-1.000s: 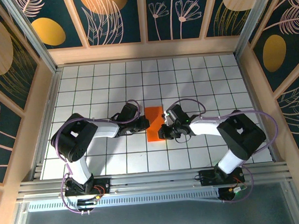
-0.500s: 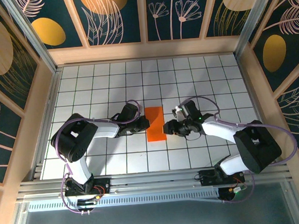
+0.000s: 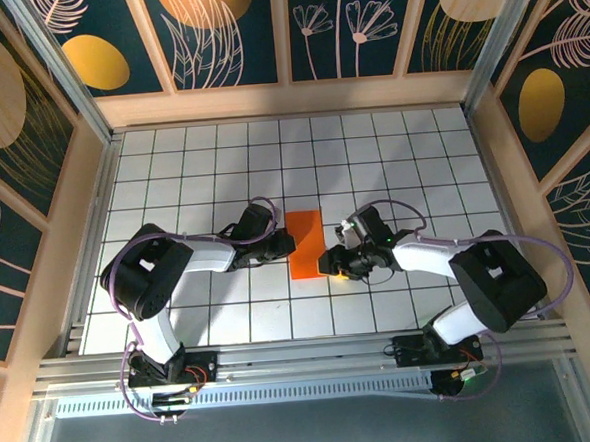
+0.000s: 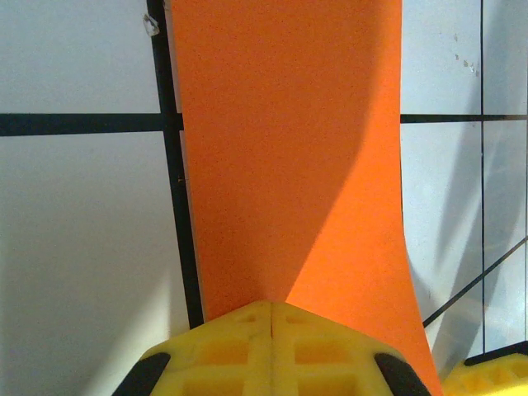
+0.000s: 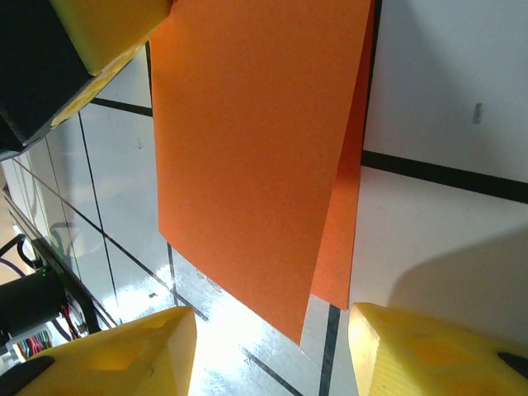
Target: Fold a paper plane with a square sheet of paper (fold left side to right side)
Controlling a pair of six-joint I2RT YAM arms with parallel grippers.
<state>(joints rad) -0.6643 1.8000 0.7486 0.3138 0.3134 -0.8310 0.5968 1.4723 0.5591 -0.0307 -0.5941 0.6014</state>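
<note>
While the left gripper [image 3: 288, 243] has its two yellow fingers pressed tight together, the right gripper [image 3: 328, 263] stands with its fingers well apart and nothing between them.

The square sheet of paper [image 3: 305, 244] lies near the middle of the white tiled table [image 3: 172, 168], between the two grippers. It is doubled over into an upright orange rectangle, with its long sides running near to far.

From above, the left gripper reaches in from the left and its tip meets the paper's left long edge about halfway along. In the left wrist view the closed fingers [image 4: 223, 351] form a single wedge with a thin seam down the middle, and the sheet [image 4: 289, 148] runs straight out from under that wedge. No paper shows in the seam. The tip appears to bear down on the sheet, though whether it pins it flat cannot be told.

From above, the right gripper sits just beside the paper's near right corner. In the right wrist view [image 5: 268, 334] one yellow finger [image 5: 115, 355] stands to either side of that corner, both clear of the paper. The sheet [image 5: 256, 140] shows two layers there. The upper layer is skewed against the lower one, which shows as a narrow strip along one edge, so the two corners do not meet. A finger of the left gripper shows at the sheet's far side [image 5: 107, 33].
</note>
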